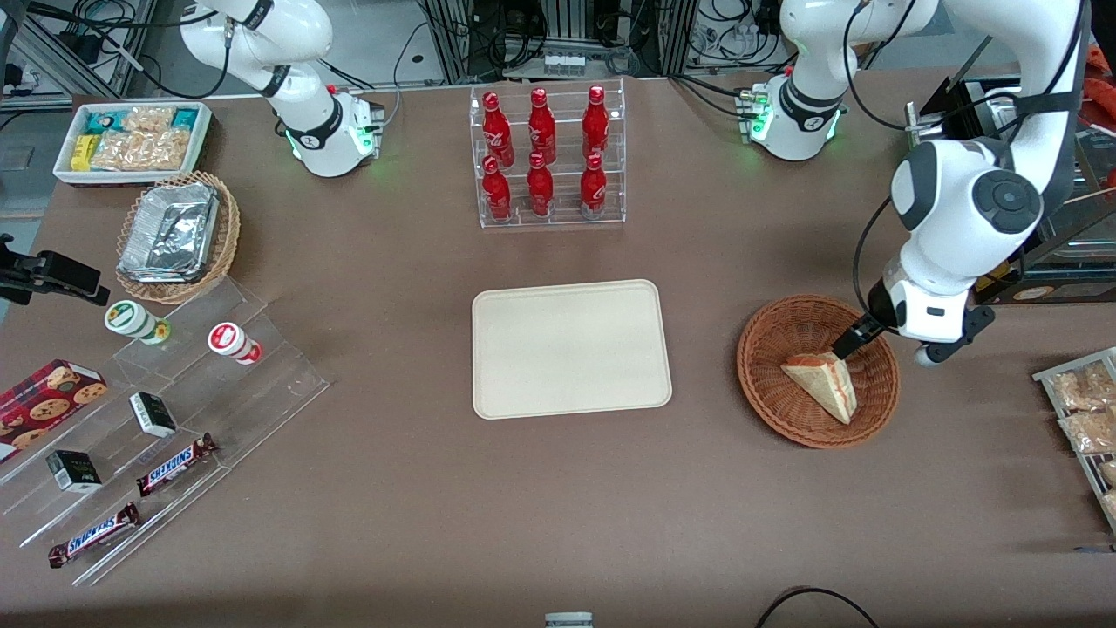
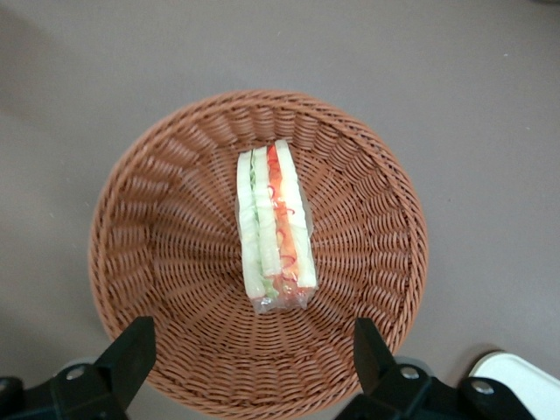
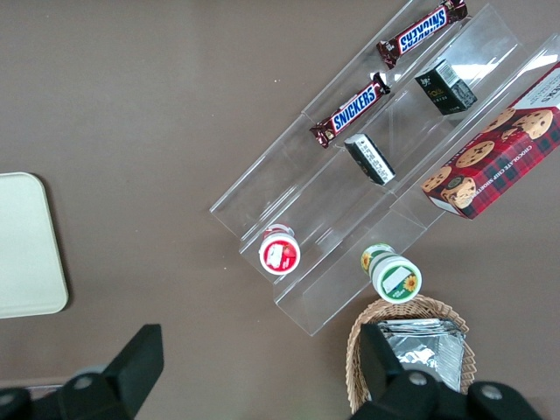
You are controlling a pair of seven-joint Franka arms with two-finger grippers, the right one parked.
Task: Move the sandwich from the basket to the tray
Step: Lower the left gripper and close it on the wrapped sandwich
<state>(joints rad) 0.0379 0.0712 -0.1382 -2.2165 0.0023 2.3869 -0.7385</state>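
The sandwich [image 1: 824, 384], a clear-wrapped white wedge with red and green filling, lies in the round reddish-brown wicker basket [image 1: 751, 366] toward the working arm's end of the table. In the wrist view the sandwich [image 2: 276, 223] rests on edge near the middle of the basket [image 2: 166, 227]. My gripper [image 1: 850, 342] hangs over the basket, well above the sandwich. The gripper [image 2: 252, 354] is open, its fingers [image 2: 131, 350] spread wider than the sandwich, with nothing between them. The cream-beige tray [image 1: 571, 349] lies flat and bare at mid-table beside the basket.
A clear rack of red bottles [image 1: 545, 157] stands farther from the camera than the tray. A wire shelf of snack packets [image 1: 1085, 410] sits at the working arm's table edge. Toward the parked arm's end are acrylic steps with Snickers bars [image 1: 174, 462], a tan foil-filled basket [image 1: 174, 235] and a white snack bin [image 1: 135, 139].
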